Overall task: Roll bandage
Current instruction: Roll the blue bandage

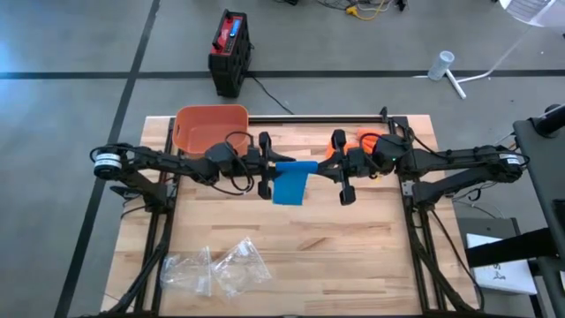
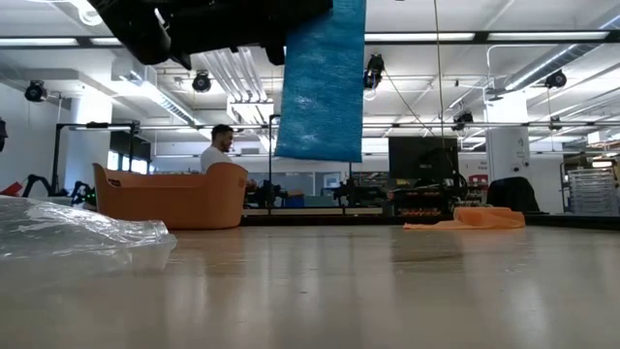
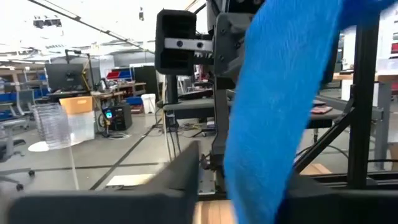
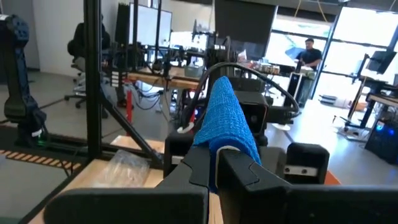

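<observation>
A blue bandage (image 1: 292, 181) hangs in mid-air over the middle of the table, between my two grippers. My left gripper (image 1: 279, 168) comes in level from the table's left and my right gripper (image 1: 327, 170) level from the right, the right shut on the bandage, the left still closing on it. In the low view the bandage's loose tail (image 2: 320, 87) hangs straight down, and its lower edge is well clear of the tabletop. In the right wrist view the bandage (image 4: 227, 118) runs away from my fingers toward the left gripper. My left gripper has the bandage's strip (image 3: 261, 180) between its two fingers, coming level from the table's left. The fingers lie across the strip. The strip hangs down below them, clear of the table. My right gripper pinches a bunched, narrow end of the bandage (image 4: 217, 152) between its two fingers, level from the table's right. From there the cloth rises over the fingertips and stretches toward the left gripper, lifted clear of the table.
An orange basket (image 1: 210, 128) stands at the table's far left and an orange cloth (image 1: 366, 141) lies at the far right. Clear plastic bags (image 1: 216, 269) lie near the front left. A person (image 2: 215, 150) is in the room beyond the table.
</observation>
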`<state>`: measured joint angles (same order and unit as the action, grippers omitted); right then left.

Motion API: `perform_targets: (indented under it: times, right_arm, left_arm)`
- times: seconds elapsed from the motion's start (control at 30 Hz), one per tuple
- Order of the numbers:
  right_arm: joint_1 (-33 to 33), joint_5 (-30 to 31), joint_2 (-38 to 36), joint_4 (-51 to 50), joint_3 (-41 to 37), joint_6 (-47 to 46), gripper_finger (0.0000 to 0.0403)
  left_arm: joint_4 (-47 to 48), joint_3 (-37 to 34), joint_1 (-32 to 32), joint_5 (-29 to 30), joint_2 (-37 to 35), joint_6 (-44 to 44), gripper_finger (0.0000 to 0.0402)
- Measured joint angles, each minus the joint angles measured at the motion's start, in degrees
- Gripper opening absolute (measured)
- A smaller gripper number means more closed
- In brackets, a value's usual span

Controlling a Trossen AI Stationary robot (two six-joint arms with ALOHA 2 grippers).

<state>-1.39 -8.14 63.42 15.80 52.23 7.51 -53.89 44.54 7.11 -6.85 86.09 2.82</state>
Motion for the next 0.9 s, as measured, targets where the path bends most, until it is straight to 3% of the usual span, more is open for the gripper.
perform_targets:
  times: [0.07, 0.37, 0.57, 0.7, 0.8, 0.9]
  right_arm:
    - [0.0, 0.0, 0.0, 0.3, 0.0, 0.0, 0.0003]
    - [0.0, -5.0, -0.2, 7.7, 0.0, -5.6, 0.0003]
    - [-0.2, -5.4, -0.3, 11.0, 0.0, -16.4, 0.0003]
    - [-0.2, -5.4, -0.3, 13.2, 0.0, -22.9, 0.0003]
    - [-0.2, -3.6, -0.2, 13.2, 0.0, -18.4, 0.0003]
    - [-0.2, 2.6, -0.2, 11.7, 0.0, -7.8, 0.0003]
  left_arm:
    - [-0.2, 0.0, 0.0, 0.0, 0.5, -0.1, 0.0016]
    - [1.0, -0.3, 0.0, 0.0, 0.6, 0.1, 0.0001]
    - [0.8, -0.3, 0.0, 0.5, 0.7, 0.1, 0.0]
    - [0.6, -0.3, 0.0, 5.1, 0.7, 0.9, 0.0]
    - [0.5, -0.3, 0.0, 6.4, 0.7, 0.8, 0.0]
    - [0.5, -0.3, -0.6, 5.7, 0.7, -0.2, 0.0]
